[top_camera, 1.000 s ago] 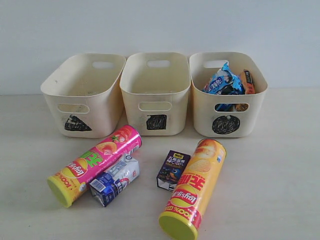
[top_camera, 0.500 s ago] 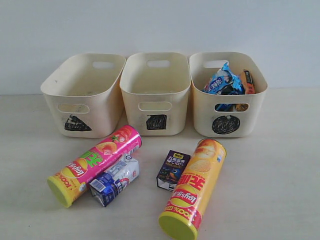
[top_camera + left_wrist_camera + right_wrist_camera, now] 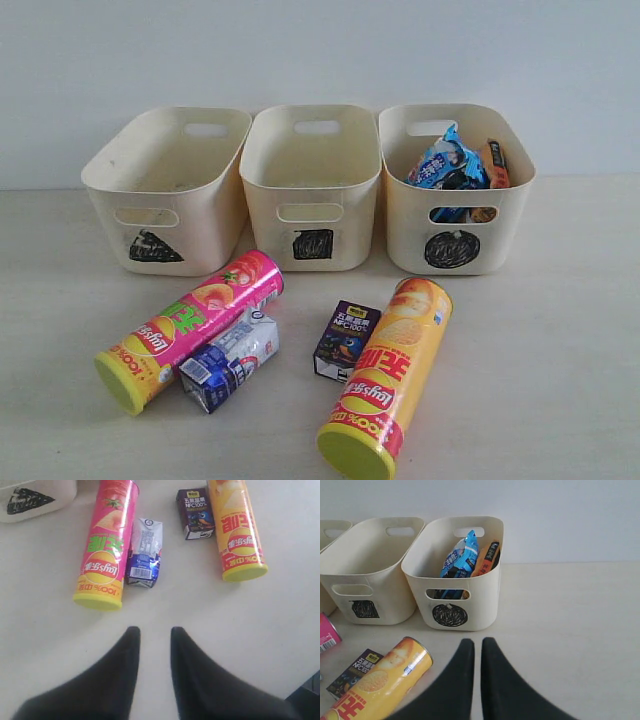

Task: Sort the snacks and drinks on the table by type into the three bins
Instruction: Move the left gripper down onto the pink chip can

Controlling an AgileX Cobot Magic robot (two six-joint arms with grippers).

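Observation:
On the table (image 3: 560, 340) lie the pink chip tube (image 3: 190, 330), the yellow-orange tube (image 3: 390, 390), the blue and white carton (image 3: 230, 362) and the dark purple carton (image 3: 346, 340). Behind them stand the triangle bin (image 3: 200, 225), the square bin (image 3: 345, 225) and the circle bin (image 3: 500, 215). The circle bin holds the blue bag (image 3: 445, 160) and the orange-brown packet (image 3: 494, 163). My left gripper (image 3: 155, 632) hovers open and empty short of the pink tube (image 3: 105, 545). My right gripper (image 3: 478, 642) is shut and empty, in front of the circle bin (image 3: 485, 595). Neither gripper shows in the exterior view.
The triangle and square bins look empty inside. A pale wall rises behind the bins. The yellow-orange tube (image 3: 380, 682) lies well away from my right gripper. A dark edge (image 3: 307, 695) shows at the table's near corner in the left wrist view.

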